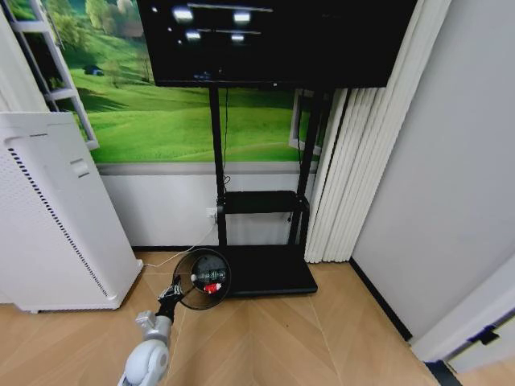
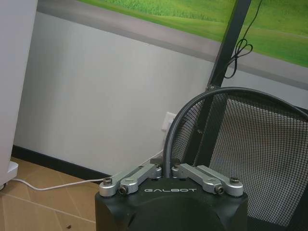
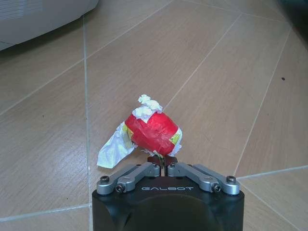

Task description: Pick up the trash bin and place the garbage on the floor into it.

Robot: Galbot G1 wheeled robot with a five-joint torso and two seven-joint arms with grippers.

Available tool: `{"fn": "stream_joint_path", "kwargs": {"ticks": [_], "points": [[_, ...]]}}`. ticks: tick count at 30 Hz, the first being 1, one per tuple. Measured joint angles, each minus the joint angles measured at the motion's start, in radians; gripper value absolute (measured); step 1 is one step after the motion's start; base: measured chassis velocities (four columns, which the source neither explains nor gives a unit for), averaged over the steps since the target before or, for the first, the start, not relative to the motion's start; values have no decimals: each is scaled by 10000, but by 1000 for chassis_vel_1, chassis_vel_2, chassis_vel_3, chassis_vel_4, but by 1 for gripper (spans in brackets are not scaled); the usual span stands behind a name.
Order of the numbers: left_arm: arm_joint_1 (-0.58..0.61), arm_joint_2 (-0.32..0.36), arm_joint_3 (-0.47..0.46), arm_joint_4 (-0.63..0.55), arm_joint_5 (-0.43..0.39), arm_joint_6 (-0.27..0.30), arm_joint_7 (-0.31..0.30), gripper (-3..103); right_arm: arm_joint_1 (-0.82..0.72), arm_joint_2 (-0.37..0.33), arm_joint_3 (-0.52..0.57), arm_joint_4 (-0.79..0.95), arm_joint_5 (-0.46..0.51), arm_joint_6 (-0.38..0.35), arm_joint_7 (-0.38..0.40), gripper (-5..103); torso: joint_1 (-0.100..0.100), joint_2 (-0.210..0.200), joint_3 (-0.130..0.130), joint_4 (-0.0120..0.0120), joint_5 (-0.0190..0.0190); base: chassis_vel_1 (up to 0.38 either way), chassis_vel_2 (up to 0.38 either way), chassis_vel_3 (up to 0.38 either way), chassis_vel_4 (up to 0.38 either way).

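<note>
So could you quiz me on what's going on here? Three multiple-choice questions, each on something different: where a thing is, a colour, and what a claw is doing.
1. Where does the left gripper grip the bin?
A. on its rim
B. on its base
C. nowhere

2. What colours is the wrapper at the right gripper?
A. blue and yellow
B. red and white
C. all black

3. What state is the right gripper in?
A. wide open
B. shut on nothing
C. shut on the wrapper

Answers:
1. A, the left wrist view shows its fingers closed over the rolled rim.
2. B, red tape-like bands over white crumpled paper.
3. C, the fingers meet at the wrapper's base, above the floor.
</note>
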Motion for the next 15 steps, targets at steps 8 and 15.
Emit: {"fn": "stream_joint_path", "kwargs": {"ticks": [8, 15], "points": [[-122, -147, 18, 190, 146, -14, 0, 3, -219, -463, 18, 454, 1169, 8, -499, 3, 0, 0, 0, 0, 0, 0, 0, 0, 0], [-367, -181, 270, 396, 370, 33, -51, 3, -164, -809, 212, 902, 3210, 12, -1228, 3, 0, 0, 0, 0, 1, 0, 0, 0, 0]]}}
